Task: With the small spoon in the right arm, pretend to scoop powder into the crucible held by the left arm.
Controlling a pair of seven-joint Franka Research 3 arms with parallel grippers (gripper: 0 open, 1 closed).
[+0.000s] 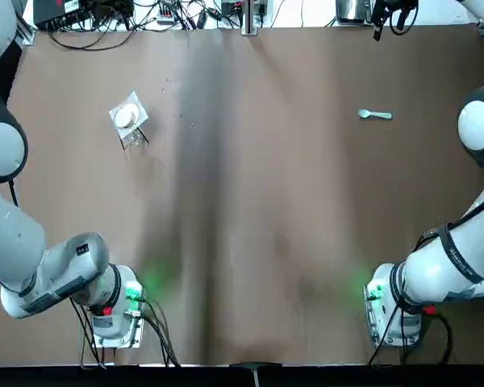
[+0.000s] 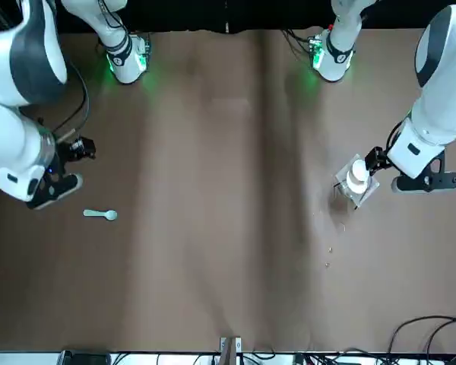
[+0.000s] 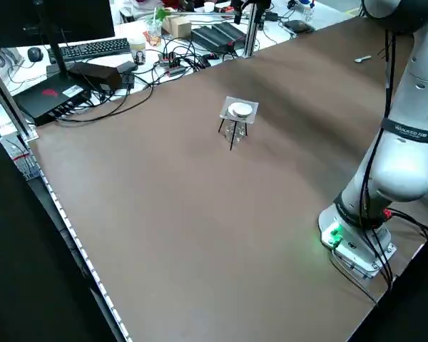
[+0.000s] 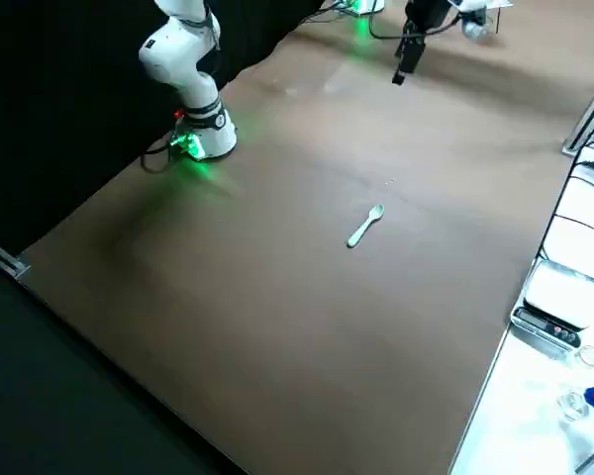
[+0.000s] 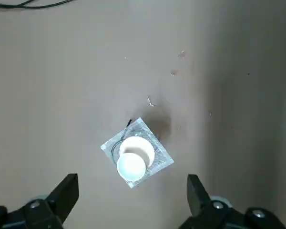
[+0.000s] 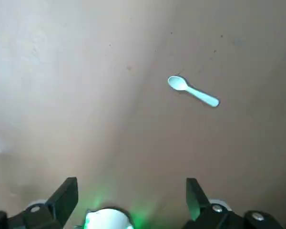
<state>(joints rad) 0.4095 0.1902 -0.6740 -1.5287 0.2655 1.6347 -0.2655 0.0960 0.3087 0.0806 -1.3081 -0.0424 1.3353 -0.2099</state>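
A small white crucible sits on a square wire-mesh stand at the far left of the brown table. My left gripper hovers above it, open, with the crucible in line with the gap between its fingers but well below them. The small pale spoon lies flat on the table at the far right. My right gripper hangs open high above the table. The spoon lies off to one side of it, untouched.
Both arm bases glow green at the near edge. Cables and equipment line the far edge beyond the table. A few tiny specks lie near the stand. Brown table surface stretches between crucible and spoon.
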